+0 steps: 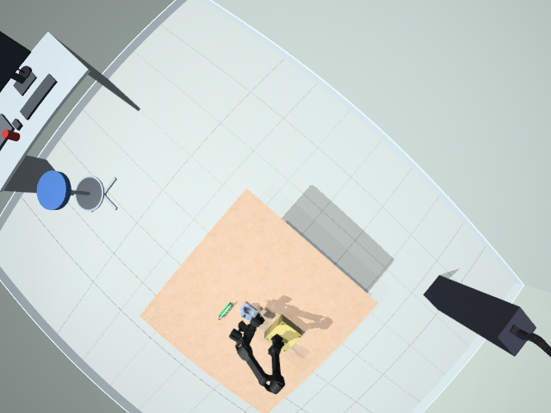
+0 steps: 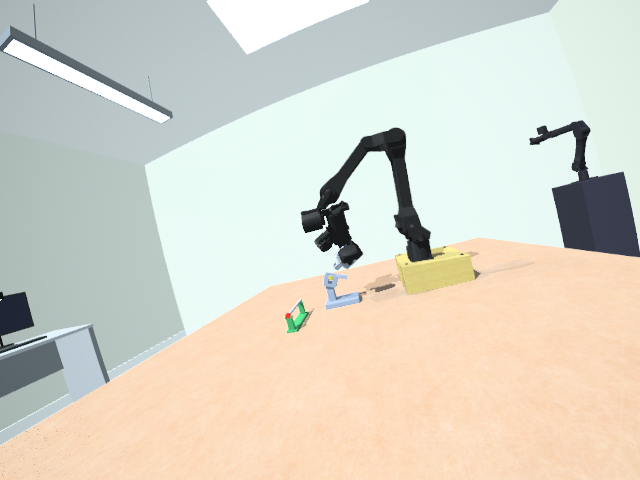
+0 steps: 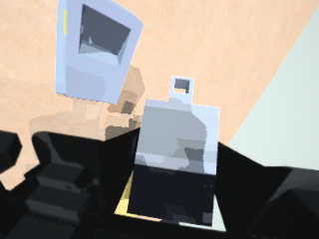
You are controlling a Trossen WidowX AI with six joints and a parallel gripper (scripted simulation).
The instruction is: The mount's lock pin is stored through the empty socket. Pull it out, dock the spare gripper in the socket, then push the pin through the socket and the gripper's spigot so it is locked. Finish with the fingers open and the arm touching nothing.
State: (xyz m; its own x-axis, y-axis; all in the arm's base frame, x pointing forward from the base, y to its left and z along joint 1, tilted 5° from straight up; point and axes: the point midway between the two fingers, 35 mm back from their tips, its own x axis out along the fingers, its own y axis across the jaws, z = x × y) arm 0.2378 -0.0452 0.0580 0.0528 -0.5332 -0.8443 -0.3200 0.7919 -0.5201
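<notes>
My gripper (image 1: 256, 319) (image 2: 348, 255) (image 3: 173, 133) is shut on the pale blue spare gripper (image 2: 338, 258) (image 3: 171, 126). Its narrow spigot, with a square hole through it, points away from the fingers. The light blue mount (image 1: 248, 311) (image 2: 342, 301) (image 3: 92, 82) stands on the table, and its socket opening shows empty in the wrist view. The spare gripper is held above the mount; in the wrist view the spigot is to the right of the socket, outside it. The lock pin (image 2: 296, 307), with a red head, lies across the green rack (image 1: 229, 305) (image 2: 299, 320).
The yellow base block (image 1: 284, 332) (image 2: 439, 273) of the arm stands beside the mount, on the side away from the green rack. The tan table (image 1: 240, 249) (image 2: 361, 392) carries all of these. A second black arm on a dark pedestal (image 1: 480, 311) (image 2: 594, 214) stands off the table.
</notes>
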